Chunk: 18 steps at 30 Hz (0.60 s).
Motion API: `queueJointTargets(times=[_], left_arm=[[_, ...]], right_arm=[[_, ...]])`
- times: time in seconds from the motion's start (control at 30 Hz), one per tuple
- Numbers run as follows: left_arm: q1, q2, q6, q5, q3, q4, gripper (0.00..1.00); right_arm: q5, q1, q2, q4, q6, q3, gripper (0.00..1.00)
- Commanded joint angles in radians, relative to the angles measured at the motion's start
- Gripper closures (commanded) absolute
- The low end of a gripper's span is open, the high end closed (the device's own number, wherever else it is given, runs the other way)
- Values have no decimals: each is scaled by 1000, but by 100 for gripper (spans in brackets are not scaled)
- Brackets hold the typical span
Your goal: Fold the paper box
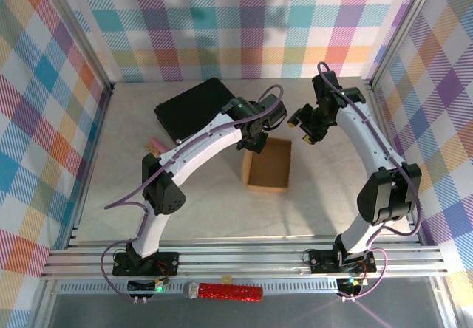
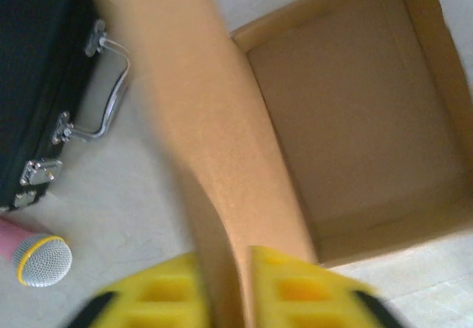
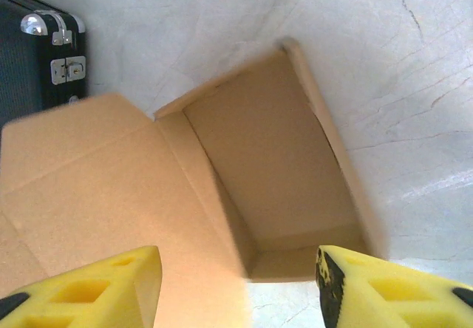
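The box (image 1: 267, 167) stands open-topped near the middle of the worktop (image 1: 148, 210), its long side running away from the arms. In the top view the left hand (image 1: 255, 139) sits at the box's far left corner. The left wrist view shows that hand (image 2: 225, 287) clamped on a flap (image 2: 222, 136), which rises from the left wall between its yellow fingers (image 2: 148, 298). The bare inside of the box (image 2: 355, 106) lies to the right of the flap. The right hand (image 1: 307, 132) hangs just past the far right corner and is not touching the cardboard. In its own view the right hand (image 3: 236, 284) has its fingers (image 3: 96, 284) well apart and gripping nothing, with the box (image 3: 266, 158) below and the flap (image 3: 89, 180) spread to the left. A black case (image 1: 196, 110) lies at the far left, near the box but apart from it. Its metal handle (image 2: 111, 84) faces the box. A mic (image 2: 41, 260) lies on the worktop beside the case.
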Motion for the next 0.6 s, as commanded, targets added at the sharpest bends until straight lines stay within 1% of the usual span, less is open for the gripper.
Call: queueJointTargets(times=[0.0,0.1,0.2,0.33,0.37,0.4,0.47,0.53,0.57], left_arm=[[1,-17,133,-40,57,-30,100],[1,-56,277,-36,19,11,100],[16,-118,420,-18,-56,80,100],[77,-169,494,96,-111,136,100],[88,-178,516,131,-127,144,100],[101,-190,541,164,-153,157,100],[126,-209,588,189,-211,186,100],[165,-236,653,263,-284,234,100],[185,-250,683,312,-320,257,100]], right_arm=[[-2,-21,15,-63,8,41,44],[-8,-29,7,-57,-23,54,44],[-49,-30,-23,36,-138,32,48],[-65,-34,-90,241,-355,-79,41],[-81,-37,-110,301,-405,-119,41],[-103,-38,-137,392,-466,-181,41],[-145,-46,-197,580,-572,-319,42],[-251,-62,-259,843,-686,-501,42],[-303,-71,-275,958,-728,-573,39]])
